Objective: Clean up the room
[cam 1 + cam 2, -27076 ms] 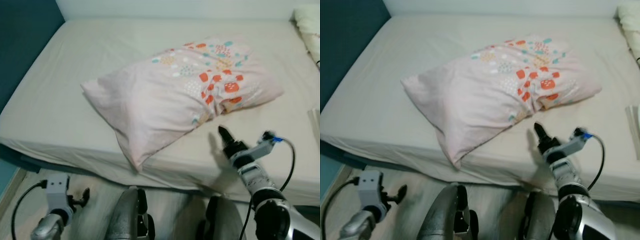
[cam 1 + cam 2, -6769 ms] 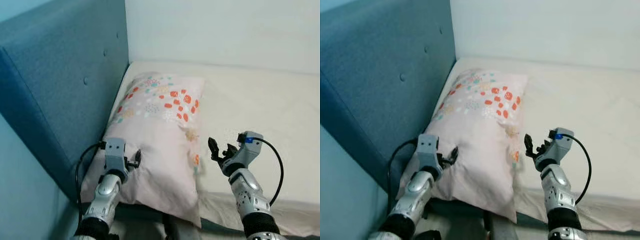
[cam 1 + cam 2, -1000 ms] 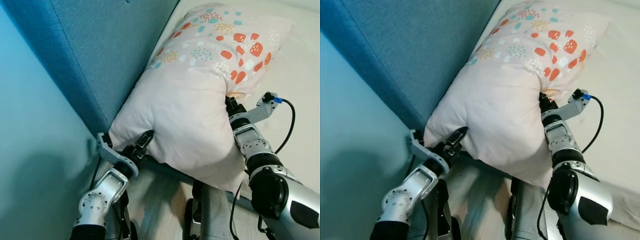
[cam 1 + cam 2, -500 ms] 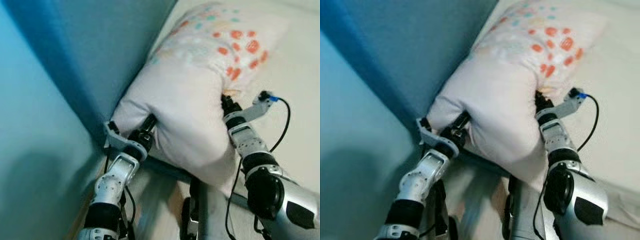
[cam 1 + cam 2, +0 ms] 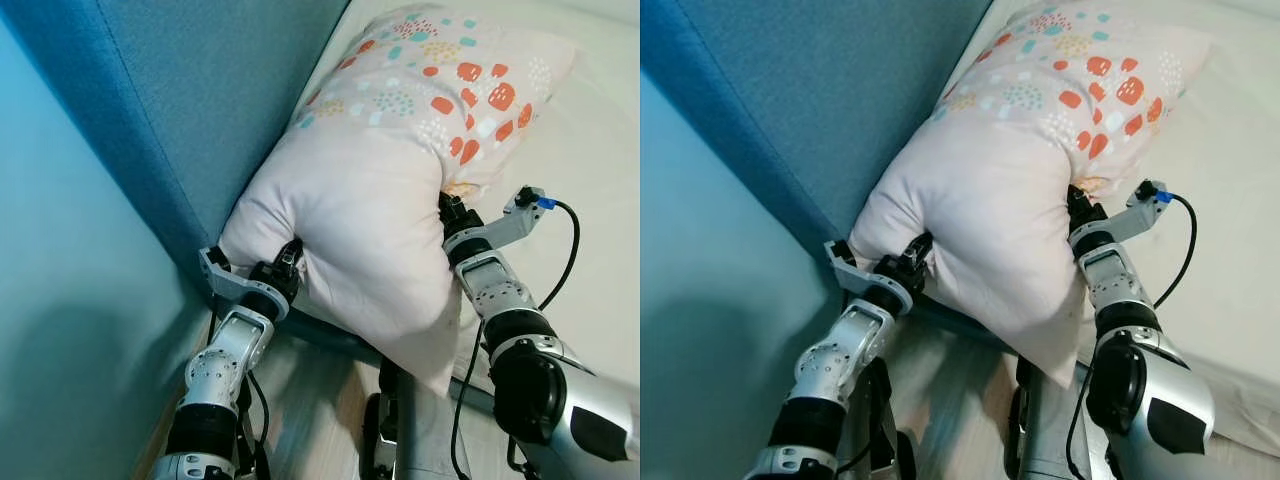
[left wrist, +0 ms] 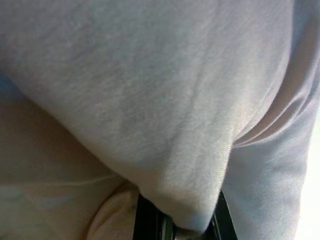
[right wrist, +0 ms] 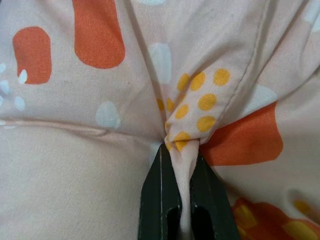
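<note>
A pale pink pillow (image 5: 380, 190) with orange, teal and yellow spots lies against the blue headboard (image 5: 210, 90), its near end hanging over the bed's corner. My left gripper (image 5: 290, 256) is shut on the pillow's near left side, where fabric (image 6: 190, 200) is pinched between its black fingers. On the pillow's right edge my right gripper (image 5: 446, 208) is shut on a fold of the spotted cover (image 7: 182, 145).
The cream mattress (image 5: 590, 200) stretches to the right. A turquoise wall (image 5: 70, 330) stands close on the left beside the headboard. Light wooden floor (image 5: 320, 390) shows below the bed's corner, between my arms.
The near end of the pillow has hardly moved. Both grippers keep their hold. The blur of half a second ago is gone.
</note>
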Robot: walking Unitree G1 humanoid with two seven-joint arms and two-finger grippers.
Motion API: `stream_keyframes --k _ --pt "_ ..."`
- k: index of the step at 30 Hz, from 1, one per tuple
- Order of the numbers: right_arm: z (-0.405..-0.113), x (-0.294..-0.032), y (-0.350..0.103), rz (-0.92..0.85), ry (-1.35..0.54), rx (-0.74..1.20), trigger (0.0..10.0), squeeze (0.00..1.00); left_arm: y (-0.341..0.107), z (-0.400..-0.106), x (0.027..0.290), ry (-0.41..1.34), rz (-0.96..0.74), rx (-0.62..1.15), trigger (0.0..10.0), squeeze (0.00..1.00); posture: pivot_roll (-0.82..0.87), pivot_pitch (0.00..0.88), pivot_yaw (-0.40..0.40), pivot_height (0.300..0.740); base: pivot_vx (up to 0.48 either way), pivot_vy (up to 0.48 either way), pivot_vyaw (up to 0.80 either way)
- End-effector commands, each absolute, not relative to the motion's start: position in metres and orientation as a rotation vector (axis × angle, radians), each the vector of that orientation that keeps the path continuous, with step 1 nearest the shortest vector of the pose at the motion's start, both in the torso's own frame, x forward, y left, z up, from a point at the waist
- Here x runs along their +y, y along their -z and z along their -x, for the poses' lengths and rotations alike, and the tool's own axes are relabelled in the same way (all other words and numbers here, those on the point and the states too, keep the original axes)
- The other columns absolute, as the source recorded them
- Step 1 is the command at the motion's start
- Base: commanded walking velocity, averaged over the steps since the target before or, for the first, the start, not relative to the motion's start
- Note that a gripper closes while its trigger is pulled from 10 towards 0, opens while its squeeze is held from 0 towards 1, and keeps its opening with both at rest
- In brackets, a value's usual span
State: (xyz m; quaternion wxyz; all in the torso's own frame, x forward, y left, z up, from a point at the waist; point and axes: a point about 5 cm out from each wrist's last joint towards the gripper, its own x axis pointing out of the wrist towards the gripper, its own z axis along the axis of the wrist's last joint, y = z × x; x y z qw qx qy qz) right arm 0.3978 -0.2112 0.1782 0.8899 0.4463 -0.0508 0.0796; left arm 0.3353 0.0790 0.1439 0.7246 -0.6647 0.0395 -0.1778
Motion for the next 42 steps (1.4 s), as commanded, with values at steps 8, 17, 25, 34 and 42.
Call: stream_keyframes --k 8,17,25,34,42 --pt "-0.403 -0.186 -0.207 -1.006 -0.384 -0.246 0.0 0.0 -0.237 -0.34 0.056 0.622 1.566 -0.163 0.0 0.0 0.17 0.387 0.001 0.535 0.0 0.0 0.0" --pt "-0.409 -0.195 -0.309 -0.967 -0.567 -0.585 0.0 0.0 -0.327 -0.331 0.062 0.811 1.533 -0.416 0.0 0.0 0.19 0.394 -0.005 0.535 0.0 0.0 0.0" --pt "-0.403 -0.176 -0.325 -0.937 -0.816 -0.639 0.0 0.0 -0.333 -0.318 0.063 0.823 1.482 -0.458 0.0 0.0 0.19 0.402 -0.014 0.535 0.0 0.0 0.0" --pt "-0.386 -0.156 -0.172 -0.883 -0.701 -0.131 0.0 0.0 -0.238 -0.3 0.053 0.648 1.421 -0.167 0.0 0.0 0.19 0.406 -0.014 0.535 0.0 0.0 0.0" --pt "-0.368 -0.191 -0.115 -0.639 -0.421 0.076 5.0 0.0 -0.182 -0.272 0.019 0.681 1.311 0.09 0.0 0.0 0.18 0.395 -0.014 0.535 0.0 0.0 0.0"
